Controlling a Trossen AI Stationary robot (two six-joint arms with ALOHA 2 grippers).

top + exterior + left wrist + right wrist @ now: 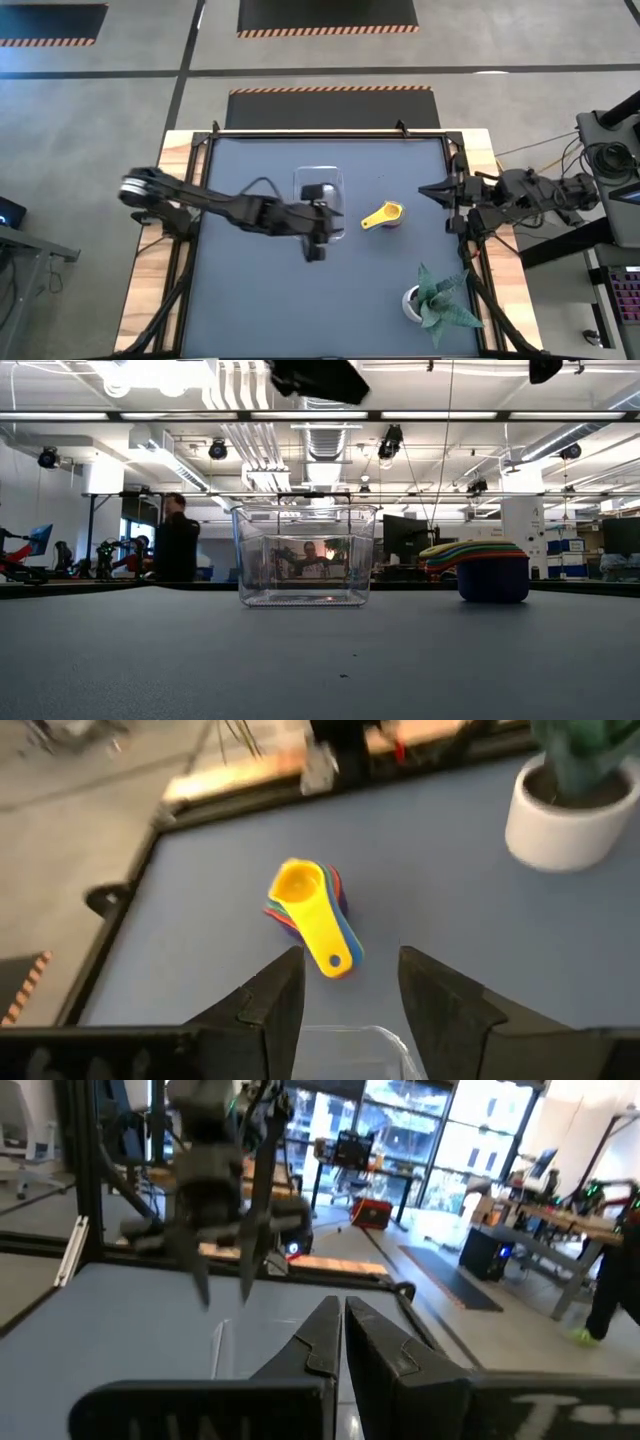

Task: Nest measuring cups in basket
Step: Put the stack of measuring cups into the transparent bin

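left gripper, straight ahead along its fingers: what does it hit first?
Probably the stacked measuring cups: the open left gripper sits over the basket, fingers framing the yellow top handle. Height is unclear; it may pass above them.

Both arms (pixel 235 208) are built of dark, near-black segmented links. A pale grey joint housing (pixel 137 190) is seen at the left arm's gripper end. Black cables are looped along the right arm (pixel 530 192). Jaws are formed of dark, angular, tapered fingers (pixel 272 1002).

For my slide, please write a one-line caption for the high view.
Left gripper open above the clear basket; nested measuring cups on the table beside it; right gripper shut at the table edge.
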